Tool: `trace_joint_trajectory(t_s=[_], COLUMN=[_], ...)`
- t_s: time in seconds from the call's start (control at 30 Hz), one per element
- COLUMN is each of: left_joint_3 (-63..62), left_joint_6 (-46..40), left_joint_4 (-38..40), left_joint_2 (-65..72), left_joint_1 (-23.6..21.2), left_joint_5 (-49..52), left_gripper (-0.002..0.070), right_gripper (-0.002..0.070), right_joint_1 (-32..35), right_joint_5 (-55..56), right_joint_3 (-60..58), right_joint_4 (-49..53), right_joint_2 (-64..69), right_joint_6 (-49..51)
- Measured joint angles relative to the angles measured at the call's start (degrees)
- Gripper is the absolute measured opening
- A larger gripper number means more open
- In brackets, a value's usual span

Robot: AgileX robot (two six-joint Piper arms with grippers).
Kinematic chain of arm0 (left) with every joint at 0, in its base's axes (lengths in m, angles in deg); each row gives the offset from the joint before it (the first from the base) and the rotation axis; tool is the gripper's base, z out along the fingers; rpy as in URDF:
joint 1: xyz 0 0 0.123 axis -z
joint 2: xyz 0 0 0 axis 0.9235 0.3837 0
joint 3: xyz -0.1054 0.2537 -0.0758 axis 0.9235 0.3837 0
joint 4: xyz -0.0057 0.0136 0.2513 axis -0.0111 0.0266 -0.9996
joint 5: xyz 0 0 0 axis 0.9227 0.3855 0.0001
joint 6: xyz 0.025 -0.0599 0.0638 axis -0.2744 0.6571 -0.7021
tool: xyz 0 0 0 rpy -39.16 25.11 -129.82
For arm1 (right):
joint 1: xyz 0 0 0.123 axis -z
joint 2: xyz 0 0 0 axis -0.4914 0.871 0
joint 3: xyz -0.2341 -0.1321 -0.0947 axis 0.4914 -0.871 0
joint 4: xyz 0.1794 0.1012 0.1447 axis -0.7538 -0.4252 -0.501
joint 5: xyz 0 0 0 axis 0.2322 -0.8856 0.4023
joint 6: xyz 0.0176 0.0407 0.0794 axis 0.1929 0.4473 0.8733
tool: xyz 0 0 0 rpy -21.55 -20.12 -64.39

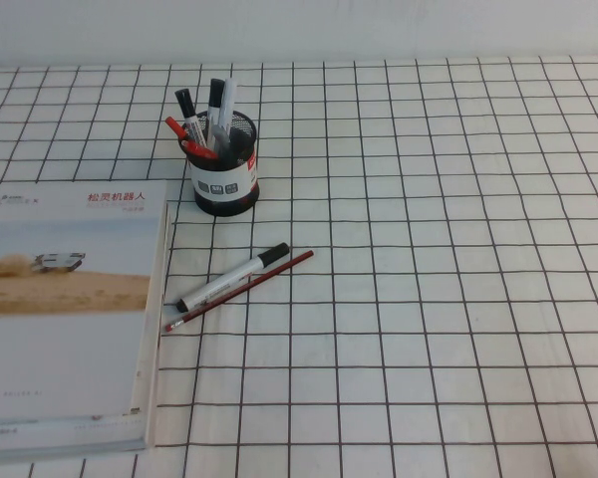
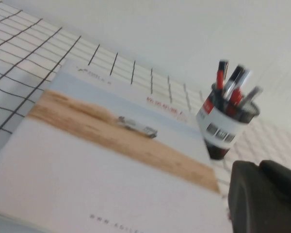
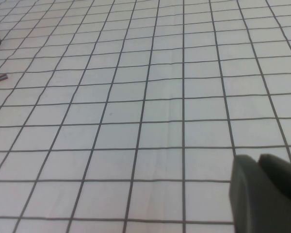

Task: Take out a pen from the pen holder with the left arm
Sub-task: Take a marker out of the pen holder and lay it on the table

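Book [image 1: 65, 319], near left, on white black-gridded tablecloth [image 1: 458, 299]; white wall [image 1: 379, 25] far. Left gripper [image 2: 259, 167] over book, closed, empty, pen holder [image 1: 224, 184] beyond. Right gripper [image 3: 259, 158] over cloth, right; grip cannot be told.

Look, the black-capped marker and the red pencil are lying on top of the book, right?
No: the marker and red pencil lie on the checked tablecloth beside the book, as the high view shows. The left gripper hangs by the book, the right gripper over the tablecloth.
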Motion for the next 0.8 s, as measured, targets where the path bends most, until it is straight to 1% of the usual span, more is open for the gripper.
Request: trace_joint_trajectory(t_s=[0.07, 0.13, 0.27, 0.47, 0.6, 0.8], left_joint_3=[0.0, 0.0, 0.0, -0.16, -5.42, -20.09], left_joint_6=[0.0, 0.0, -0.66, -1.08, -2.14, -7.63], left_joint_4=[5.38, 7.66, 8.94, 9.58, 8.47, 6.86], left_joint_2=[0.0, 0.0, 0.0, 1.58, 9.23, 26.61], left_joint_1=[0.0, 0.0, 0.0, 0.0, 0.0, 0.0], left_joint_5=[-2.27, -4.59, -8.46, -7.26, -4.98, 3.02], left_gripper=[-0.0003, -0.0002, -0.0002, -0.0002, -0.0002, -0.0002], right_gripper=[-0.0015, -0.0015, -0.0015, -0.0015, -0.0015, -0.0015], right_joint_1=[0.0, 0.0, 0.0, 0.0, 0.0, 0.0], right_joint_5=[0.0, 0.0, 0.0, 0.0, 0.0, 0.0], right_joint_3=[0.0, 0.0, 0.0, 0.0, 0.0, 0.0], right_joint_4=[0.0, 0.0, 0.0, 0.0, 0.0, 0.0], right_joint_2=[0.0, 0.0, 0.0, 0.0, 0.0, 0.0], right_joint_6=[0.0, 0.0, 0.0, 0.0, 0.0, 0.0])
